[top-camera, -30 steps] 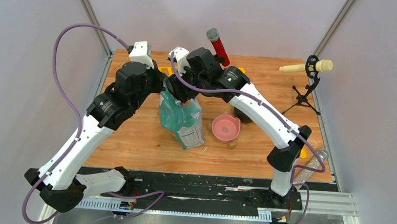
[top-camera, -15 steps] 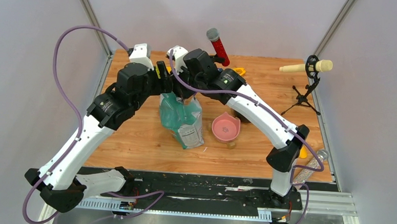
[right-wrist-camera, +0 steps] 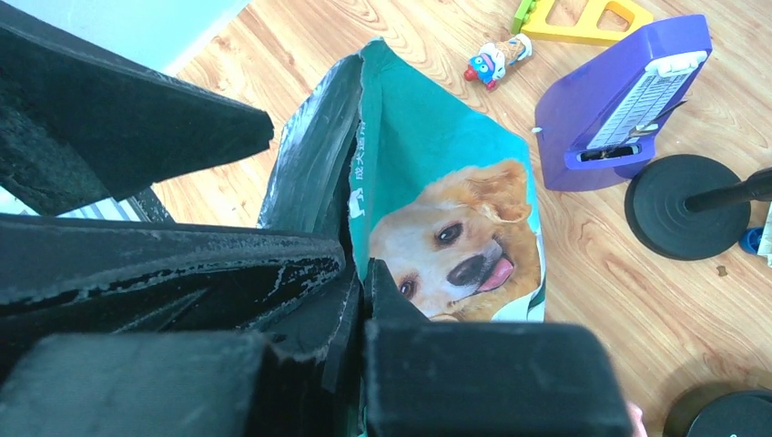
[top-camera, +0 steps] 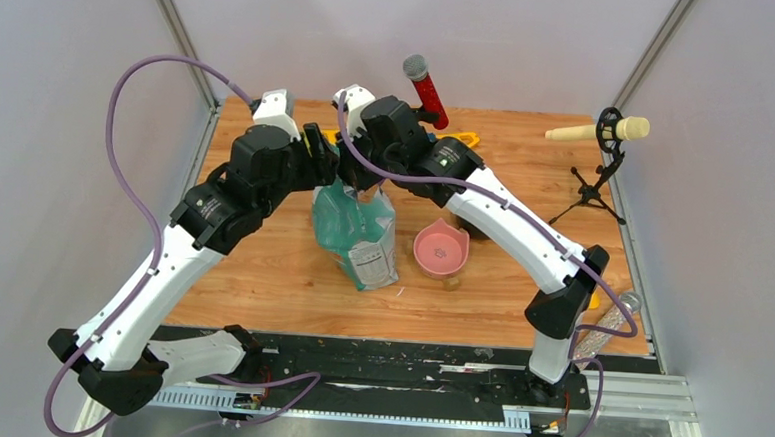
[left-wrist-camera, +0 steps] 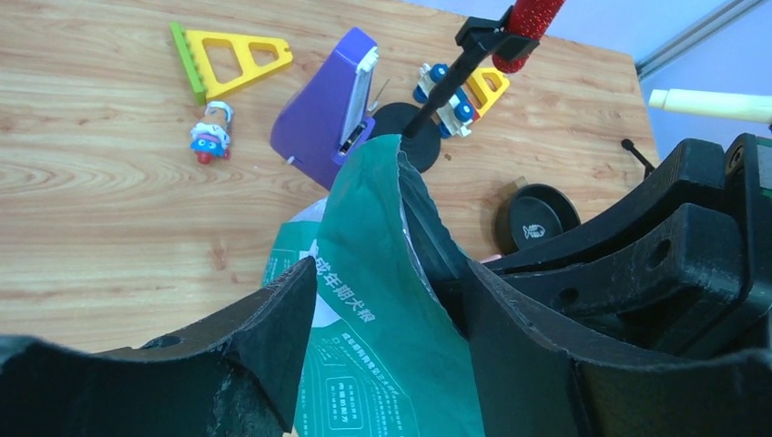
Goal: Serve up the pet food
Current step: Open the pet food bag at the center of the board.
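Wooden tabletop [top-camera: 260, 282] is carrying one teal pet food bag [top-camera: 358, 232] at its middle. We are seeing our right gripper [right-wrist-camera: 360, 282] clamping its top edge and our left gripper [left-wrist-camera: 390, 273] released astride it. Only the overhead view is showing one pink bowl [top-camera: 440, 249] whole.

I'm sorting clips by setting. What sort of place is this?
Probably a robot recording booth: plain walls close in a wooden table, a microphone stands at its edge, and the arms are fixed to a metal rail.

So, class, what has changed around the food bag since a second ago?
The left claw opened, letting go of the top of the teal bag; the right claw closed onto it. The bag and the pink bowl stayed put.
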### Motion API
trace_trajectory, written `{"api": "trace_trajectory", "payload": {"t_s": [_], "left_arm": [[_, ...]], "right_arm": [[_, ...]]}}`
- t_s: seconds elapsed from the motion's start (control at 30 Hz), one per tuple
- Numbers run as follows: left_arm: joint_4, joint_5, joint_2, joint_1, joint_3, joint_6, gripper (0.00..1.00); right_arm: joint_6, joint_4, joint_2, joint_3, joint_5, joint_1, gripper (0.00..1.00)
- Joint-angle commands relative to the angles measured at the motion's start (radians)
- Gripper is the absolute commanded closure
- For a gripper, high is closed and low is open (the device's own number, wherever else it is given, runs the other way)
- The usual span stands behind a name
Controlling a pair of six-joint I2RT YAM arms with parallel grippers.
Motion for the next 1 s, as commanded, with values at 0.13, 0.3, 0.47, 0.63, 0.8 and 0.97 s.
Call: {"api": "trace_trajectory", "payload": {"t_s": [0.13, 0.3, 0.47, 0.63, 0.8, 0.97], "left_arm": [[0.024, 0.091, 0.055, 0.001, -0.006, -0.061, 0.41], [-0.001, 0.104, 0.085, 0.001, 0.013, -0.074, 0.59], [-0.031, 0.049, 0.067, 0.001, 0.029, -0.036, 1.00], [-0.139, -0.232, 0.046, 0.001, 0.095, 0.079, 1.00], [-0.167, -0.470, 0.049, 0.023, 0.159, 0.185, 1.00], [-0.164, -0.449, 0.125, 0.061, 0.267, 0.347, 1.00]], "right_arm": [[0.036, 0.161, -0.094, -0.032, 0.042, -0.010, 1.00], [0.044, 0.172, -0.108, -0.044, 0.098, -0.022, 1.00], [-0.015, 0.181, -0.117, -0.045, 0.156, -0.047, 1.00], [-0.147, 0.182, -0.147, -0.045, 0.366, -0.098, 1.00], [-0.156, 0.182, -0.219, -0.111, 0.364, -0.192, 1.00], [-0.216, 0.181, -0.308, -0.212, 0.320, -0.213, 1.00]]}}
